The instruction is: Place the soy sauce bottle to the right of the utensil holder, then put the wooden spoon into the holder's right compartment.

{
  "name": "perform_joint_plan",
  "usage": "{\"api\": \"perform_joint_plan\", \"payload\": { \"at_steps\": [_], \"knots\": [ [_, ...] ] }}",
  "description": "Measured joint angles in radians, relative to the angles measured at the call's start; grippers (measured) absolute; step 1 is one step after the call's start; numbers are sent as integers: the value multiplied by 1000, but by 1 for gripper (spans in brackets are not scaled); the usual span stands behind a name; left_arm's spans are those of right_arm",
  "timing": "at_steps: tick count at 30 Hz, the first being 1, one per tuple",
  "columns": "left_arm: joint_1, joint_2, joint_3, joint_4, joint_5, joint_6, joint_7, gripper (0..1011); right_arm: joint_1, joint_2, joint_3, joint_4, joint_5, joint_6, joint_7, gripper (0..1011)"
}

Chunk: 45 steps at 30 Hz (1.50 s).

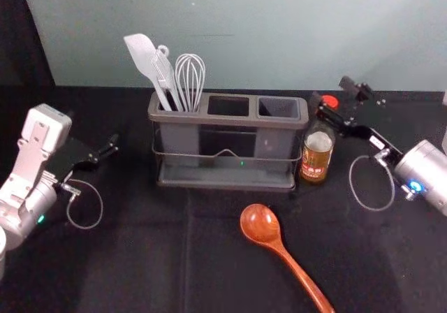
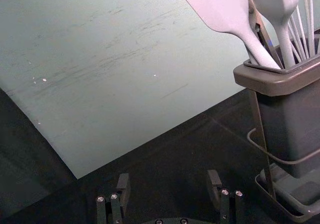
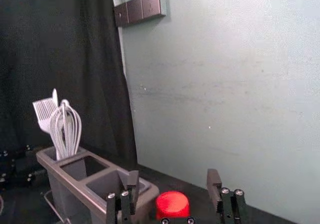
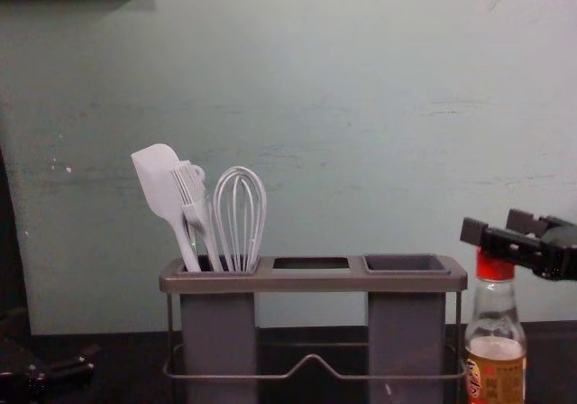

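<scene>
Bottle point(image 1: 316, 156) upright by right gripper point(image 1: 331, 92); spoon point(image 1: 281, 249) slants, bowl point(image 1: 259, 222) toward holder point(image 1: 223, 120).

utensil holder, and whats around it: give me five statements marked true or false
1. The soy sauce bottle stands right of the utensil holder. True.
2. The wooden spoon is in the right compartment. False: it lies on the table, in front of the holder.
3. The whisk is in the left compartment. True.
4. The right gripper is shut. False: it is open, near the bottle's cap.
5. The left gripper is left of the holder. True.

White spatula point(image 4: 158, 183); brush point(image 4: 193, 198); whisk point(image 1: 190, 81); wall sockets point(image 3: 135, 9); black curtain point(image 3: 65, 49)
</scene>
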Motion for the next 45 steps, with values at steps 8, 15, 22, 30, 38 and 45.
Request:
{"api": "perform_joint_plan", "payload": {
  "at_steps": [8,15,22,30,38,45],
  "knots": [
    [0,0,0,0,0,0,0,1005,-69,39,17,-130,-8,42,-36,1002],
    [0,0,0,0,0,0,0,1005,-159,77,21,-254,-23,47,-45,1003],
    [0,0,0,0,0,0,0,1005,-244,103,-5,-347,-32,69,-44,1003],
    [0,0,0,0,0,0,0,1005,-282,115,-71,-379,-73,145,-65,1003],
    [0,0,0,0,0,0,0,1005,-278,104,-130,-346,-105,186,-67,1003],
    [0,0,0,0,0,0,0,1005,-271,93,-139,-325,-107,184,-63,1002]
  ]
}}
